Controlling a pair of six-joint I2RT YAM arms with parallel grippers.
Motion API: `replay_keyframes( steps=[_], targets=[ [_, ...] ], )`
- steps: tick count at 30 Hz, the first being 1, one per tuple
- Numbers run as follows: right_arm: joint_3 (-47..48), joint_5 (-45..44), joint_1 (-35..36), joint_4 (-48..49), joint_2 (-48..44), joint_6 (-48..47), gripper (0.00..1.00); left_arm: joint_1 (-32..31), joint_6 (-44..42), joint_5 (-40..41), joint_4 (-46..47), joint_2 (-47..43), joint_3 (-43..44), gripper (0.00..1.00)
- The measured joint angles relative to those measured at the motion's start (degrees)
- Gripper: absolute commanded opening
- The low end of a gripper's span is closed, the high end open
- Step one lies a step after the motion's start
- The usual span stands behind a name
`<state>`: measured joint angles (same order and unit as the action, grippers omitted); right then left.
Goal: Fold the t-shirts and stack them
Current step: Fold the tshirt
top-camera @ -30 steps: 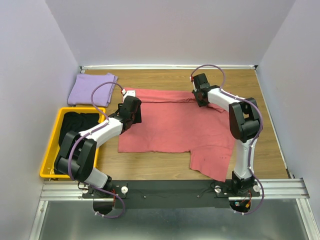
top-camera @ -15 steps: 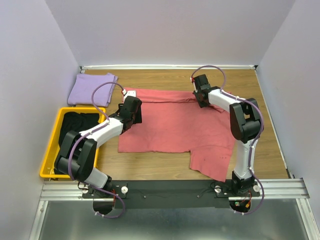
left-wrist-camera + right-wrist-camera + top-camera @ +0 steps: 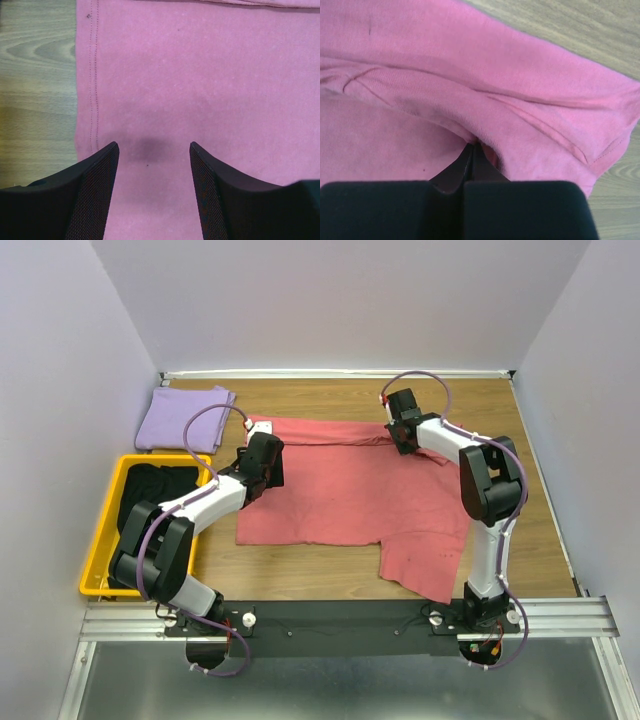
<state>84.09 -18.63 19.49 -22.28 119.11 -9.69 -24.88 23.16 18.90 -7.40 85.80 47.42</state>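
The salmon-pink t-shirt (image 3: 350, 495) lies spread on the table. My left gripper (image 3: 262, 472) hovers open over its left part, just inside the left hem; the pink cloth (image 3: 200, 75) fills the view between the fingers. My right gripper (image 3: 402, 432) is at the shirt's far right edge, shut on a pinched fold of the pink cloth (image 3: 485, 105). The lavender-purple t-shirt (image 3: 184, 417) lies folded at the far left. A black t-shirt (image 3: 152, 490) lies in the yellow bin.
The yellow bin (image 3: 103, 540) stands at the left edge, beside my left arm. Walls close the table at the back and sides. Bare wood table (image 3: 540, 500) shows right of the shirt and along the front.
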Motion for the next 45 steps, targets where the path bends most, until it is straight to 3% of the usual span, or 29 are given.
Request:
replay_keyframes(
  steps=[13,21,27,39,45],
  targets=[
    [-2.1,6.5,0.0,-10.8,-10.7,3.4,0.0,0.0,0.0,0.0,0.0,0.6,0.0,0.67],
    [-1.0,15.6,0.0,-21.8,-10.8,9.4,0.01,-0.1,-0.1,0.0,0.0,0.6,0.0,0.67],
    [3.8,23.2,0.0,-24.7,-8.2,14.4,0.03,-0.3,-0.1,0.0,0.0,0.6,0.0,0.67],
    [8.7,34.7,0.0,-27.0,0.1,19.7,0.37,-0.4,-0.3,-0.9,0.0,0.7,0.0,0.67],
    [4.9,32.7,-3.1,-25.8,-5.8,20.9,0.41,-0.9,-0.7,-3.8,-0.9,0.7,2.5,0.68]
  ],
)
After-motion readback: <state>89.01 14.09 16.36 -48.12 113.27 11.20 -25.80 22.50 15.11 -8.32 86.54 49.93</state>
